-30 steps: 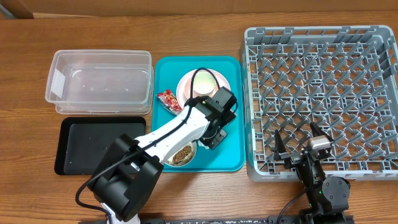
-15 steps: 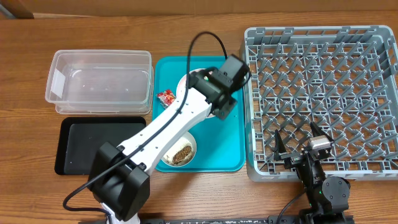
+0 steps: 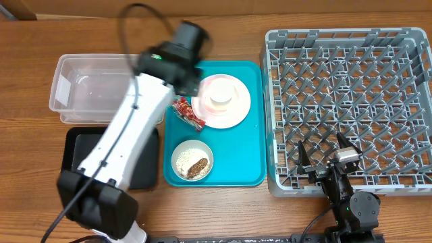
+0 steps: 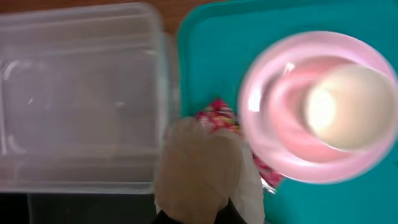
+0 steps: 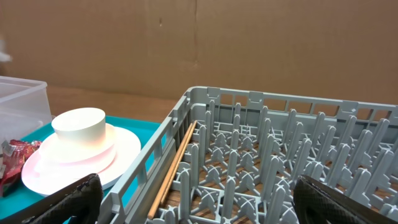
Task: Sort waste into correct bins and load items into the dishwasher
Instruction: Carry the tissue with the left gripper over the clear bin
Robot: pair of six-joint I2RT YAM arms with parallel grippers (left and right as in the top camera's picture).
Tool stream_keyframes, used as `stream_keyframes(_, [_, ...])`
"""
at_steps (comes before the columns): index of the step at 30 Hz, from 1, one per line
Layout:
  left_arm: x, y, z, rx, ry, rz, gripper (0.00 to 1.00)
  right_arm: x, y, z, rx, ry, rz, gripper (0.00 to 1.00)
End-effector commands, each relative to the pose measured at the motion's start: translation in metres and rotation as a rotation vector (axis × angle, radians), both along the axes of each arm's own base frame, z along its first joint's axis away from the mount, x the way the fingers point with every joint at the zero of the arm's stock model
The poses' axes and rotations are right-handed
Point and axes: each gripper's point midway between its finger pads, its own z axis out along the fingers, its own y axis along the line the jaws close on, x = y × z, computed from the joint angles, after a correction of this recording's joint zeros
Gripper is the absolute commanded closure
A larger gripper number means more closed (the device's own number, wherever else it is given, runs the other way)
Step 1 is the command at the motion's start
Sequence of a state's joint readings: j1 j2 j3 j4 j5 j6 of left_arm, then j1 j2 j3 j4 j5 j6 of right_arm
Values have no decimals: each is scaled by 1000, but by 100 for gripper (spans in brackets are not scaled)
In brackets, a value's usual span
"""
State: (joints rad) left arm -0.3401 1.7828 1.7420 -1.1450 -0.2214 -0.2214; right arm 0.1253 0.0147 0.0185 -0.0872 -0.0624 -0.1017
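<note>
Left gripper [image 4: 194,214] pinched shut on tissue [image 4: 202,168]: light, soft, crushes freely; any fold gives hold, may cling on release. Right gripper [image 3: 325,156] wide, empty

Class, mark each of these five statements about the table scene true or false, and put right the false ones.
1. A cup stands on the plate. True.
2. The bowl sits in the rack. False: it is on the teal tray.
3. The right gripper is open. True.
4. The wrapper lies in the tub. False: it lies on the teal tray, beside the plate.
5. The left gripper is shut on a tissue. True.
</note>
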Motion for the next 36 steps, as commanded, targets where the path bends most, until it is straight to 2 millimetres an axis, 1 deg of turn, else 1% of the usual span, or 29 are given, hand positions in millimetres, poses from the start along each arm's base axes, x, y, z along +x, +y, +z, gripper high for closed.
stream_keyframes(1, [7, 48, 11, -39, -28, 167, 96, 0, 0, -1, 1, -8, -4, 0])
stream_keyframes(4, [6, 87, 1, -34, -4, 271, 96, 0, 0, -1, 1, -8, -4, 0])
stream_keyframes(9, [0, 138, -25, -45, 23, 440, 96, 0, 0, -1, 1, -8, -4, 0])
stream_keyframes(15, [-5, 184, -61, -85, 1, 646, 96, 0, 0, -1, 1, -8, -4, 0])
stream_keyframes(19, [-7, 207, -74, -101, -31, 751, 96, 0, 0, -1, 1, -8, -4, 0])
stream_keyframes(24, [-10, 238, -82, -66, -87, 841, 96, 0, 0, -1, 1, -8, -4, 0])
stream_keyframes(27, [-10, 245, -84, -62, -102, 859, 96, 0, 0, -1, 1, -8, -4, 0])
stream_keyframes(30, [-8, 249, -83, -64, -117, 864, 95, 0, 0, -1, 1, -8, -4, 0])
stream_keyframes(34, [-6, 256, -80, -32, -144, 877, 90, 0, 0, -1, 1, -8, -4, 0])
stream_keyframes(36, [-7, 259, -78, -12, -150, 886, 89, 0, 0, -1, 1, -8, -4, 0])
